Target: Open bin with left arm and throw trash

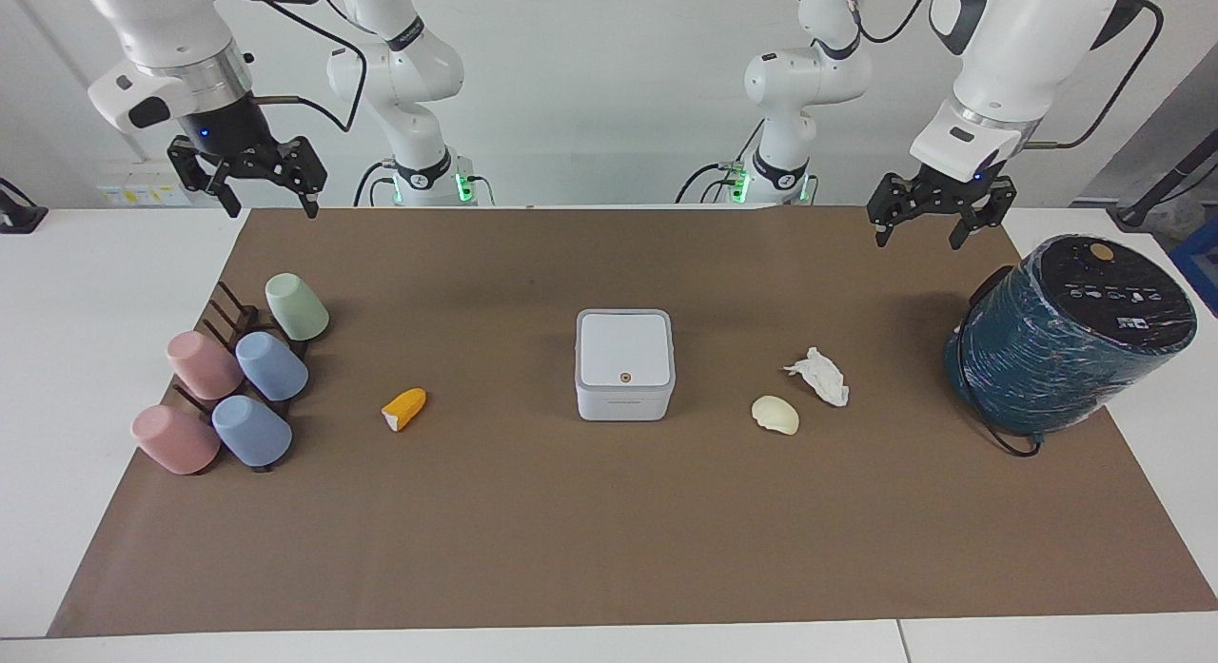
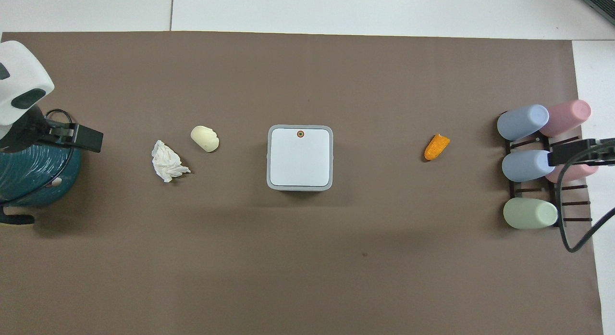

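Bin (image 1: 624,363) lid closed, mid-mat, well apart from both grippers. Left gripper (image 1: 934,227) fingers spread, empty, up over the mat edge; tissue (image 1: 818,375) and cream peel (image 1: 775,415) between it and bin. Right gripper (image 1: 267,199) spread, empty, waits above cups (image 1: 271,365); orange peel (image 1: 404,408) between cups and bin.

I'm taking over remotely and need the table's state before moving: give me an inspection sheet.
Surface: brown mat on white table.
Job's things: bin mid-mat, lid shut; orange peel toward the right arm's end; cream peel and tissue toward the left arm's end.
Clutter: five cups on a rack; wrapped teal cylinder.
Grippers: left end effector and right end effector raised, open, empty.
Cables: black cable at the cylinder's base.
Surroundings: two more white robot arms behind the table; grey device at a table corner.
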Tool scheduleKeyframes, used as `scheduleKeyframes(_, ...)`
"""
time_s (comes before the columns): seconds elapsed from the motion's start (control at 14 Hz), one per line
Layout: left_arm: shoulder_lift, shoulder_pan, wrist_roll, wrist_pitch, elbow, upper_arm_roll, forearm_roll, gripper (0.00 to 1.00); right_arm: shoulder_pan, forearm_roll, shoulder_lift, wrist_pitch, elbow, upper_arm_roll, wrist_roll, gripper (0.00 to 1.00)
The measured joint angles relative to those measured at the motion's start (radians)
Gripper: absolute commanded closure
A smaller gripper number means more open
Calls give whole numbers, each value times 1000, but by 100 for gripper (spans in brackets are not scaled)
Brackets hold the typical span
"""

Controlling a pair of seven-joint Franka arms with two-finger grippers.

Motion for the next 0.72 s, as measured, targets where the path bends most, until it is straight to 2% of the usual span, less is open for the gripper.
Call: scheduleKeyframes(0.72,0,-13,-3,8,-1,-11,-5,0,0,0,0,0,0,0,1,0)
